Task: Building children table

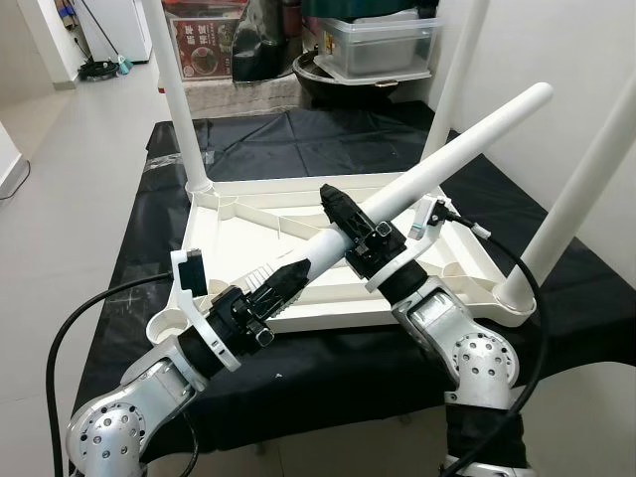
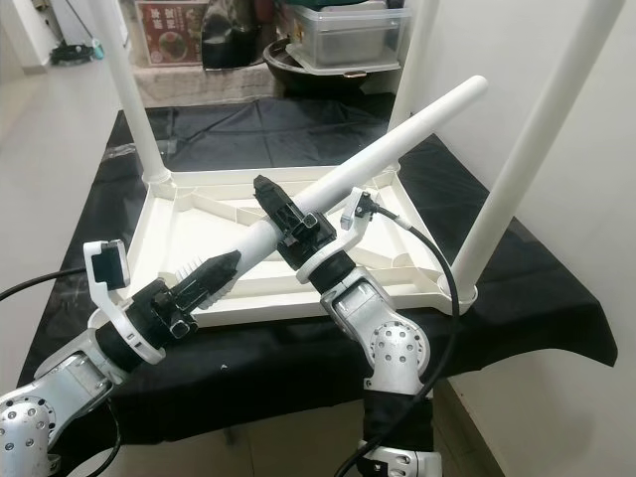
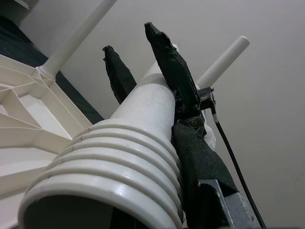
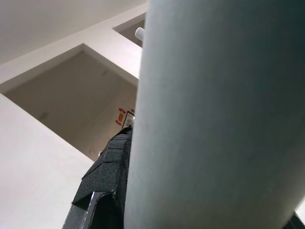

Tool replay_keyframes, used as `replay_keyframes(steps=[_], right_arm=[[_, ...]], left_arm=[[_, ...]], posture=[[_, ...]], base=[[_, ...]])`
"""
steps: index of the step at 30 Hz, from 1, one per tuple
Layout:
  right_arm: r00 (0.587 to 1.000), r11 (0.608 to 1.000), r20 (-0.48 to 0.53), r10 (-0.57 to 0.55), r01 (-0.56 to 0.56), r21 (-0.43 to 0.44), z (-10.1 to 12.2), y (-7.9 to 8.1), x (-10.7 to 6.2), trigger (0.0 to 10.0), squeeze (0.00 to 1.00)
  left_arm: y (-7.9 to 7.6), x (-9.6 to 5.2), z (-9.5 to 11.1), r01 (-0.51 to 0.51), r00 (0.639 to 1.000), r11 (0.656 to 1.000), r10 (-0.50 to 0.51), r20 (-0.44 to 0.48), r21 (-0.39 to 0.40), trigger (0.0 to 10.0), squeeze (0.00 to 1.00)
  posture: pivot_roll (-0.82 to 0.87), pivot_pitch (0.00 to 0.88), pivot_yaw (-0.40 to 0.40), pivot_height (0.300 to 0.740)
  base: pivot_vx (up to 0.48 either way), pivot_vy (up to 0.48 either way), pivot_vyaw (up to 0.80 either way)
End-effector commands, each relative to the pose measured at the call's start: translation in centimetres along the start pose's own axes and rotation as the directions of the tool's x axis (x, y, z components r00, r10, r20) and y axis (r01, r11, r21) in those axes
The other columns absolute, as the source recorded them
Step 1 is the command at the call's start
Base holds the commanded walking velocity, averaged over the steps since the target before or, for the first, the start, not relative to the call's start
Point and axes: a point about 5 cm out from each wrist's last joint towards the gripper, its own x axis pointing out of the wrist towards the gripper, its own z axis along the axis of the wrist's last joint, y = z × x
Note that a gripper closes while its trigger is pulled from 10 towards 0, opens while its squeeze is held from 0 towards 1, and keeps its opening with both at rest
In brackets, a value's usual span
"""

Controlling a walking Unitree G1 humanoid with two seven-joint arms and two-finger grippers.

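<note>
A black cloth point(image 1: 298, 139) covers the tabletop and hangs over its near edge. Beyond its far edge, a clear plastic storage box point(image 1: 383, 45) with a lid rests on a dark round basin point(image 1: 328, 81). Just to the left of these sit a black bag point(image 1: 263, 45) and a red carton point(image 1: 204, 45) printed with a picture. Pale floor tiles point(image 1: 75, 149) stretch away on the left, where a mop head point(image 1: 99, 70) lies near a white door. A plain white wall point(image 1: 556, 70) stands on the right.
</note>
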Motion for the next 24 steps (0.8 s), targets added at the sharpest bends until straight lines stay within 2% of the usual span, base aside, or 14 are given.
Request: replay_keyframes(steps=[1, 10, 11, 21, 24], right_arm=[[0.999, 0.999, -0.028, -0.016, 0.015, -0.029, -0.7, 0.1, 0.3, 0.0, 0.0], [1.0, 0.999, -0.018, -0.019, 0.018, -0.032, -0.5, 0.1, 0.3, 0.0, 0.0], [1.0, 0.999, -0.017, -0.019, 0.019, -0.034, -0.4, 0.1, 0.3, 0.0, 0.0], [1.0, 0.999, -0.003, -0.017, 0.017, -0.041, 0.0, 0.1, 0.5, 0.0, 0.0], [1.0, 0.999, 0.016, -0.007, 0.008, -0.053, 0.6, 0.3, 0.8, 0.0, 0.0]], left_arm=[[0.0, -0.1, -0.4, -0.012, 0.999, 1.0, 0.012, -0.032, 0.004, 10.0, 0.0], [1.0, -0.6, -0.9, -0.073, 0.995, 0.997, 0.069, -0.076, -0.041, 10.0, 0.0], [1.0, -0.7, -0.8, -0.072, 0.995, 0.996, 0.068, -0.073, -0.054, 10.0, 1.0], [1.1, -1.1, -0.7, -0.06, 0.996, 0.996, 0.055, -0.077, -0.067, 10.0, 1.0], [1.6, -1.4, -1.0, -0.096, 0.992, 0.994, 0.091, -0.091, -0.051, 10.0, 1.0]], posture=[[0.1, 0.071, -0.041, 0.74], [0.1, 0.074, -0.041, 0.74], [0.1, 0.077, -0.043, 0.74], [0.1, 0.077, -0.04, 0.74], [0.1, 0.074, -0.039, 0.74]], base=[[0.0, 0.0, 0.0], [0.0, 0.0, 0.0], [0.0, 0.0, 0.0], [0.0, 0.0, 0.0], [0.0, 0.0, 0.0]])
